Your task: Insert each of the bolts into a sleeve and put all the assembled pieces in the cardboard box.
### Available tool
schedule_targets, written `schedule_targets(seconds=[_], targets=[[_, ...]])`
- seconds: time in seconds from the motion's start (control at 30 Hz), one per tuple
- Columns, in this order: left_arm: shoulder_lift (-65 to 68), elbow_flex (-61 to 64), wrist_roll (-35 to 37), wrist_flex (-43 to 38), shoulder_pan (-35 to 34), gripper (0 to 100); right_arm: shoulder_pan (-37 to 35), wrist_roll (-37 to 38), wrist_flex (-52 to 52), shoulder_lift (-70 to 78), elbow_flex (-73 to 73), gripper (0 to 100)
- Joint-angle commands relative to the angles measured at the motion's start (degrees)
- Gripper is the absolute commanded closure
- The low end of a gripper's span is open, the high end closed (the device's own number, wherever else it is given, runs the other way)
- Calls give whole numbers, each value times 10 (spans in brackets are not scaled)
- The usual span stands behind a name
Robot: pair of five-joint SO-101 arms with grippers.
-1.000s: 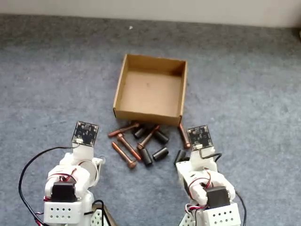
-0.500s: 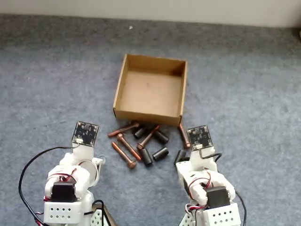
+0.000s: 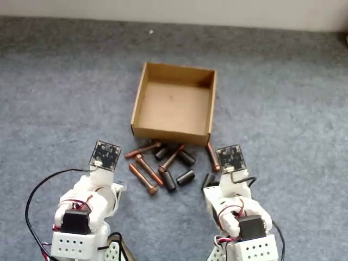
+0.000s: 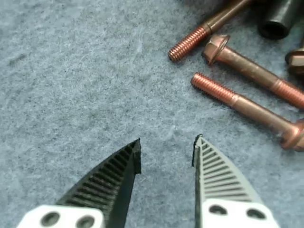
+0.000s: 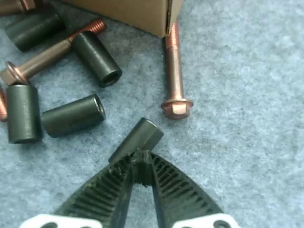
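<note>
Left gripper [image 4: 166,145]: nudged right toward copper-coloured threaded bolts [image 4: 240,102], jaws parted, empty | right gripper [image 5: 141,160]: unmoved, jaws closed, tips against black cylindrical sleeve [image 5: 137,138] | brown cardboard box [image 3: 137,103]: empty, nothing assembled yet.

The high camera hangs over the carpet [image 3: 60,81] and looks steeply down, with the box [image 3: 137,103] about centre. Each wrist camera sits close behind its own tips, low over the carpet. The left gripper [image 4: 166,147] faces bolts [image 4: 247,107] just ahead. The right gripper [image 5: 141,159] faces sleeves [image 5: 71,115] and a box corner. All three views share that pile.
</note>
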Motion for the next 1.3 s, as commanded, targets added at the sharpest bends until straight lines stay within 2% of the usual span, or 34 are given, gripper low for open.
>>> schedule_targets(seconds=[0.0, 0.13, 0.23, 0.33, 0.47, 0.6, 0.73, 0.83, 0.93, 1.07, 1.27], targets=[[-2, 10, -6, 3, 1, 796, -2, 6, 7, 3, 87, 984], [-3, 5, -6, 4, -33, 796, 13, 6, 17, 3, 80, 984], [-4, -3, -8, -11, -82, 795, 70, 6, 37, 3, 24, 984], [-4, -30, -46, -35, -143, 796, 149, 6, 43, 3, -35, 984], [-4, -45, -53, -39, -189, 796, 176, 3, 12, 3, -95, 984], [-4, -48, -53, -37, -188, 796, 172, 3, 7, 9, -149, 979], [-4, -43, -53, -35, -188, 796, 117, -4, 24, 12, -182, 978], [-3, -38, -54, -35, -189, 796, 86, -36, 5, 50, -187, 978], [-3, -20, -55, -40, -189, 794, 66, -61, 4, 133, -215, 964], [-3, -15, -55, -51, -190, 793, 58, -139, 8, 279, -296, 917], [-3, -14, -55, -50, -190, 793, 27, -205, 53, 454, -403, 910]])
